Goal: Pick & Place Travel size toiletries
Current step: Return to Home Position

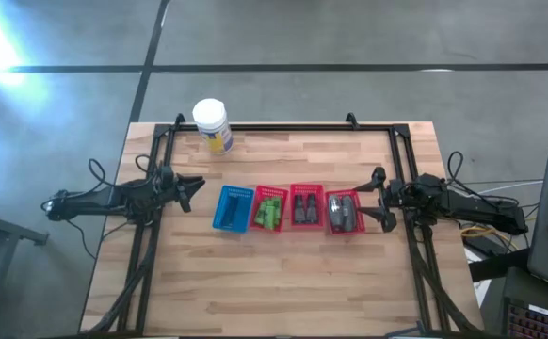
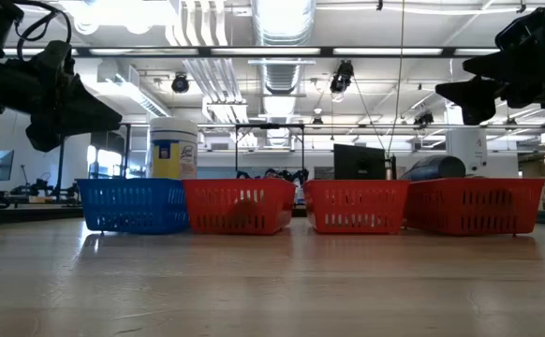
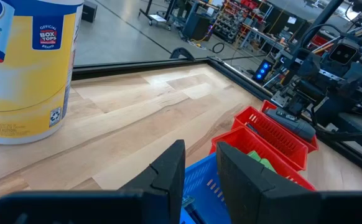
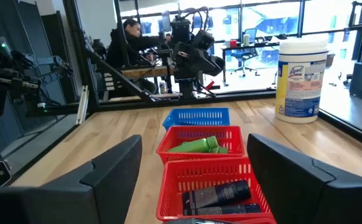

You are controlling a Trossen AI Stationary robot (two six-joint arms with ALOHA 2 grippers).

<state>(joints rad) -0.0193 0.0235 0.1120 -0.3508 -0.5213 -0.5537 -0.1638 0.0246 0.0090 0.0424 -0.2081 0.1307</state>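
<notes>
Four ribbed baskets stand in a row mid-table. The blue basket [image 1: 233,208] is leftmost, and what lies in it I cannot make out. To its right, one red basket holds green bottles [image 1: 270,211] [image 4: 196,145]. The one after it holds dark tubes [image 1: 305,207] [image 4: 215,196], and the rightmost holds grey tubes [image 1: 344,215]. My left gripper [image 1: 197,188] [image 3: 201,168] hovers left of the blue basket, fingers a little apart, holding nothing. My right gripper [image 1: 379,198] [image 4: 193,140] hovers right of the rightmost red basket, wide open and empty.
A big white jar with a yellow label [image 1: 212,125] [image 3: 19,68] stands upright near the table's far edge, left of centre. A black frame [image 1: 283,127] runs around the tabletop. Bare wood lies toward the near edge. A person [image 4: 131,37] sits beyond the table.
</notes>
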